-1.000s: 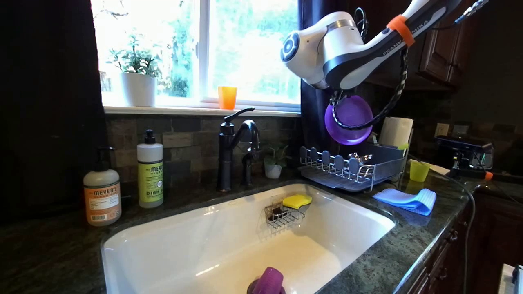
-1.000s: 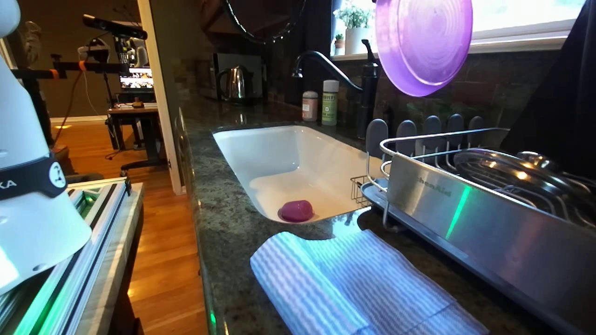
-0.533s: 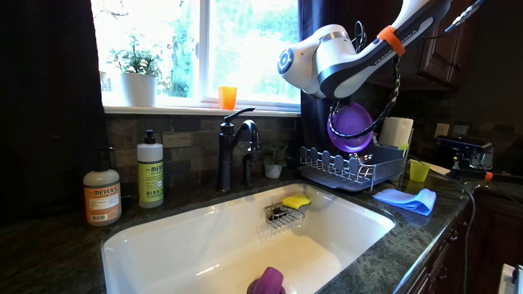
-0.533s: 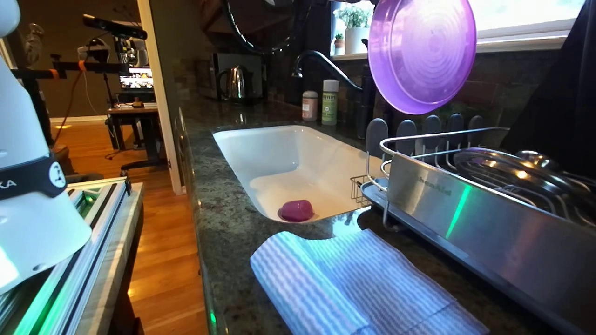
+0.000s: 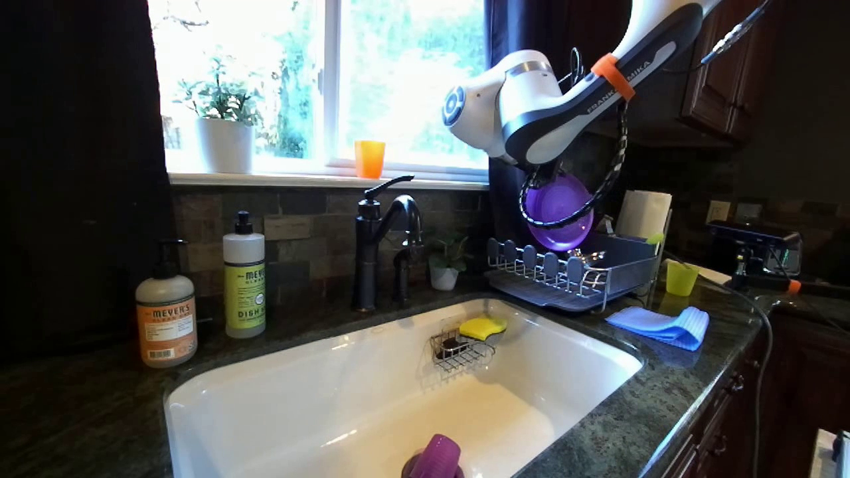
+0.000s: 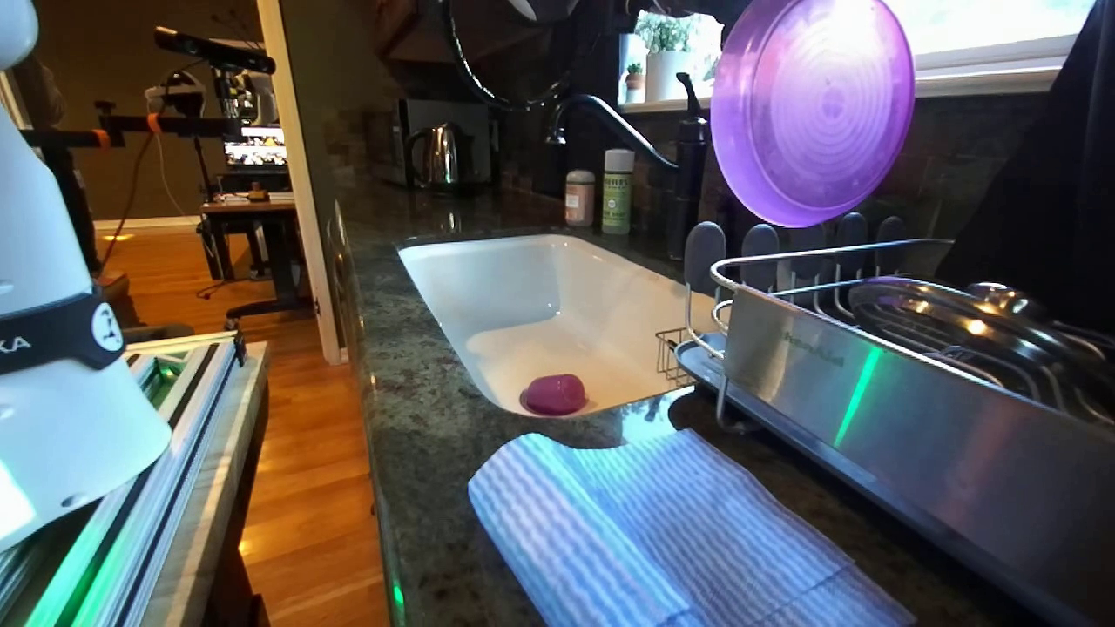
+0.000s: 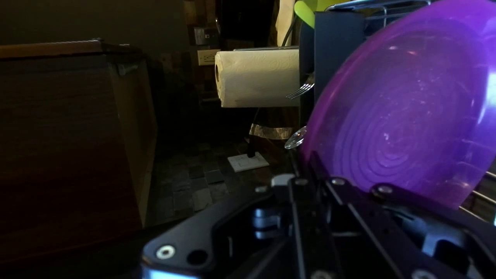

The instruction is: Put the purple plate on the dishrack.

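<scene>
You read "MEYER'S" on orange-labelled bottle (image 5: 167, 325), lower left; "MEY", "DISH" on green-labelled bottle (image 5: 245, 289) beside it; "FRANK…MIKA" on arm (image 5: 578, 113), upper right; in an exterior view, "KA" on black band (image 6: 52, 329), left edge; blurred "…Aid" on dishrack (image 6: 923, 427), right.

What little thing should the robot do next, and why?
I'd probably lower the plate slightly, with the claw shut. In both exterior views the plate hangs steeply tilted over the rack, apparently not yet resting on it, and in the wrist view the claw grips its edge; letting go now might drop it.
</scene>
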You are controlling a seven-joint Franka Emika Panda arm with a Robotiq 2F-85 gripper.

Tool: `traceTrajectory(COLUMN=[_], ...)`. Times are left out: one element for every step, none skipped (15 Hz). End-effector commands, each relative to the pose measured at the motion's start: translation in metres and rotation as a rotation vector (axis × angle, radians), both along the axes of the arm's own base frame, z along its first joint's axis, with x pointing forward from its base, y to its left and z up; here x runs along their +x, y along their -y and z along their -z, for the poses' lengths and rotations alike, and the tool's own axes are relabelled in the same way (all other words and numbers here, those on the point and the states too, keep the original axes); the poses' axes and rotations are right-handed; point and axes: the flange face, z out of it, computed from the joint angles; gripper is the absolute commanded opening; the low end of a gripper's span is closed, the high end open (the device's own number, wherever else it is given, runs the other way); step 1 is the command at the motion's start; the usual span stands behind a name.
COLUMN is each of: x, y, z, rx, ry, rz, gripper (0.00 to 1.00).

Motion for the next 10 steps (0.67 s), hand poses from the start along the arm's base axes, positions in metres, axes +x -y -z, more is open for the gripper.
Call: traceTrajectory(x=[0.002,0.003,0.005,0.008,0.009,0.011,0.012,0.013,0.014,0.015], y=[0.000,0.001,0.000,-0.001,-0.002,-0.002,-0.002,-0.002,-0.002,-0.001], z=[-0.001,-0.002,-0.001,-0.001,0.001,0.002,0.004,0.006,0.008,0.010], rx=[0.003,0.005,0.007,0.008,0.008,0.010,0.013,0.013,0.013,0.014], ry=[0.002,0.004,0.013,0.021,0.027,0.028,0.029,0.027,0.029,0.032], rz=[0.004,0.006,0.001,0.000,-0.001,0.000,0.002,0.005,0.012,0.017], gripper=[0.04,0.01,0.01,0.01,0.01,0.01,0.01,0.01,0.01,0.01])
